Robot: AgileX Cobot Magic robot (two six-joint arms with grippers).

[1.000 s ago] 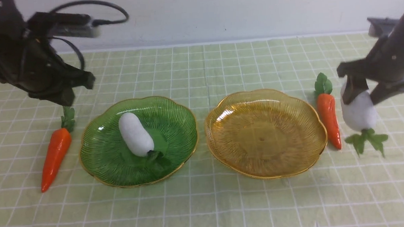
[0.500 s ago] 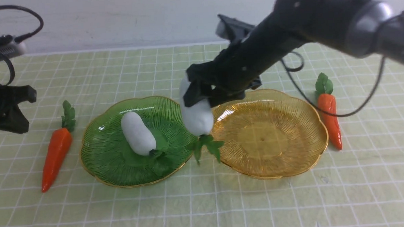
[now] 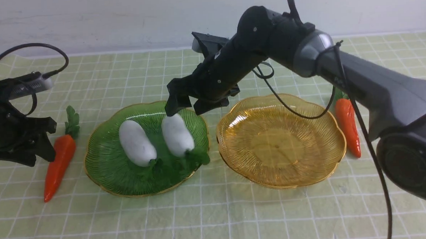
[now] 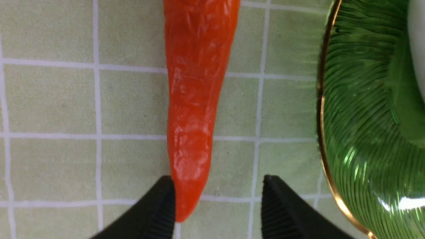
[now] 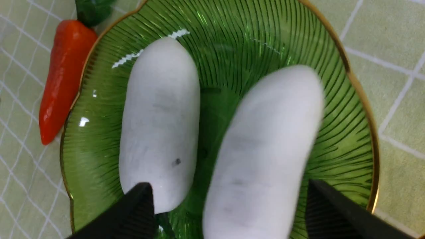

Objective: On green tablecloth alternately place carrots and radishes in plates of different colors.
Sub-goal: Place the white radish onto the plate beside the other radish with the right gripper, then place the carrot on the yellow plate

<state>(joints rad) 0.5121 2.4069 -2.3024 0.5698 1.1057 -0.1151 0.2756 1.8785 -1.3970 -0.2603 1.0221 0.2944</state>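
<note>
The green plate [image 3: 107, 167] on the green tablecloth [image 3: 217, 212] holds two white radishes side by side, one [image 3: 136, 142] on the left and one [image 3: 177, 135] on the right. My right gripper [image 3: 183, 108] is open just above the far end of the right radish [image 5: 262, 159], jaws wide on either side and not touching it. The other radish [image 5: 159, 122] lies beside it. The amber plate [image 3: 282, 174] is empty. One carrot [image 3: 58, 162] lies left of the green plate. My left gripper [image 3: 38, 145] is open above it, and the carrot's tip [image 4: 196, 99] sits by one finger [image 4: 159, 212]. The second carrot [image 3: 347, 126] lies right of the amber plate.
The right arm reaches across over the amber plate's far-left edge, with a cable hanging below it. A white wall runs behind the cloth. The green plate's gold rim [image 4: 323, 132] is close beside my left gripper [image 4: 217, 205].
My right arm carried the radish from the far right, past the amber plate, to the green plate and let it go beside the first one. My left gripper came down over the left carrot.
</note>
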